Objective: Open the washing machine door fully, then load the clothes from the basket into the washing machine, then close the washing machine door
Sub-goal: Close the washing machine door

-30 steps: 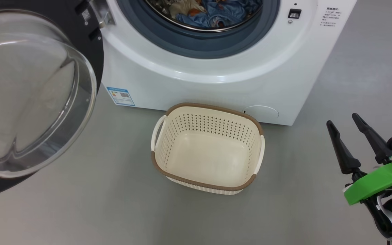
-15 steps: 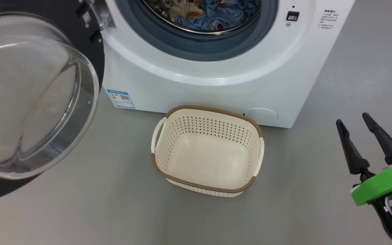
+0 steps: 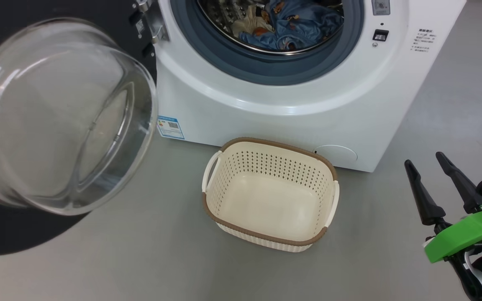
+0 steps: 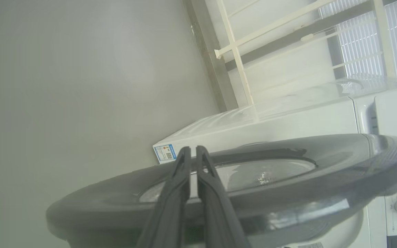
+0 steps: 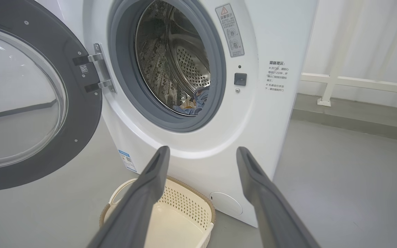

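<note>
The washing machine (image 3: 274, 121) stands at the top of the head view with its drum exposed. The washing machine door (image 3: 15, 234) hangs swung out at the left, its glass bowl (image 3: 57, 121) bulging toward me. The clothes (image 3: 291, 25), blue with orange figures plus a cream piece, lie inside the drum. The basket (image 3: 262, 165) sits empty on the floor before the machine. My right gripper (image 3: 424, 159) hovers open at the lower right, apart from the basket. My left gripper (image 4: 192, 148) is shut on nothing, its fingers over the outer face of the door (image 4: 288, 151).
Grey floor (image 3: 161, 259) surrounds the basket. A blue label (image 3: 170, 126) marks the machine's lower left corner and a round cover (image 3: 336, 153) its lower right. A white railing (image 5: 357, 82) runs along the wall to the right of the machine.
The head camera has shifted, so machine, door and basket now sit further right and lower in its picture. The right gripper stays open at the lower right.
</note>
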